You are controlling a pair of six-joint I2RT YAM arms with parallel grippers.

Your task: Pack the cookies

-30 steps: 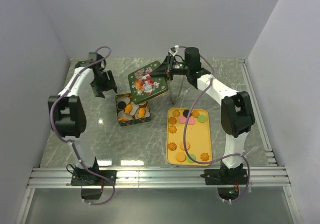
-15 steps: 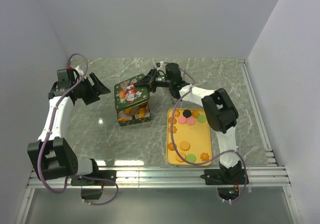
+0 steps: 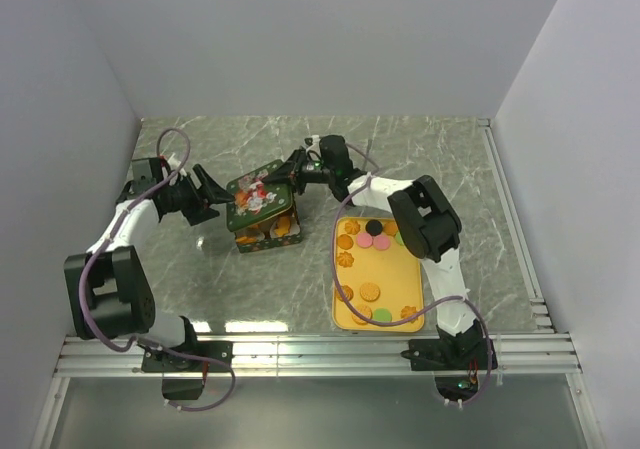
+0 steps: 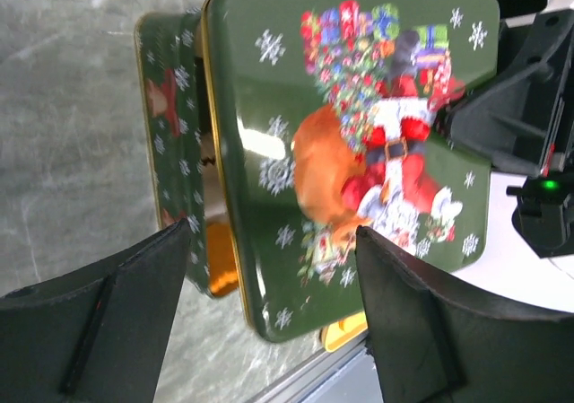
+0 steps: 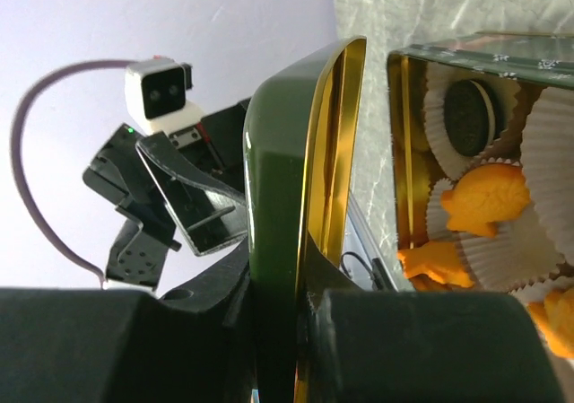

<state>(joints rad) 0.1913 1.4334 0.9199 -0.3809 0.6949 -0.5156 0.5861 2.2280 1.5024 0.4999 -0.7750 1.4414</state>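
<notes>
My right gripper (image 3: 290, 172) is shut on the edge of a green Christmas tin lid (image 3: 258, 195) and holds it just above the open green tin (image 3: 268, 236), partly covering it. The lid also shows in the left wrist view (image 4: 359, 134) and edge-on in the right wrist view (image 5: 300, 197). Inside the tin, cookies (image 5: 484, 197) sit in white paper cups, orange ones and a black one. More cookies (image 3: 370, 293) lie on the yellow tray (image 3: 400, 269). My left gripper (image 3: 215, 199) is open, just left of the lid, its fingers (image 4: 421, 322) astride the lid's near edge without touching.
The tin stands on the marble table left of the tray. White walls enclose the table on three sides. A metal rail runs along the near edge.
My right gripper has carried the lid down and left over the tin. My left arm has swung in toward the lid's left edge.
</notes>
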